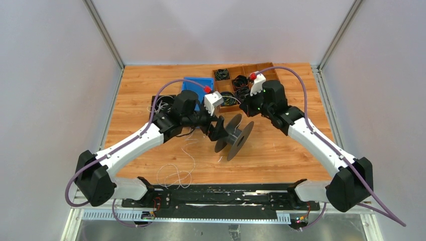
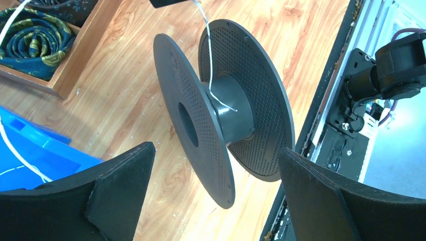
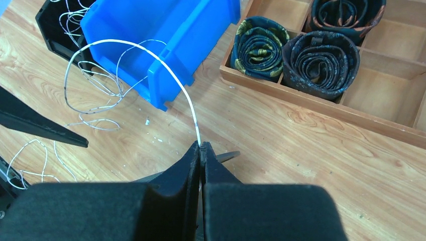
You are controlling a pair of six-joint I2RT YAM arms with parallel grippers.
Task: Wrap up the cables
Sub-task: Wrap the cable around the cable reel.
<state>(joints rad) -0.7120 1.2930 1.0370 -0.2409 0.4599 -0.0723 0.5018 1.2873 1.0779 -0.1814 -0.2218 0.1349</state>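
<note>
Barely started: the right gripper (image 3: 201,148) pinches the white cable (image 3: 173,75), one strand reaching the near-bare spool (image 2: 226,113); loose loops (image 1: 176,174) wait at its eight o'clock, left gripper (image 2: 215,150) wide open.

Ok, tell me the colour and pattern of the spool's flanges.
Dark grey, dotted with fine perforations; the spool shows best in the left wrist view.

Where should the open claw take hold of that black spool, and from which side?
Probably across both discs at the rim, from the left gripper side, straight on. The spool stands on edge, discs turned toward the fingers. The core is sunk between them and carries the wire.
</note>
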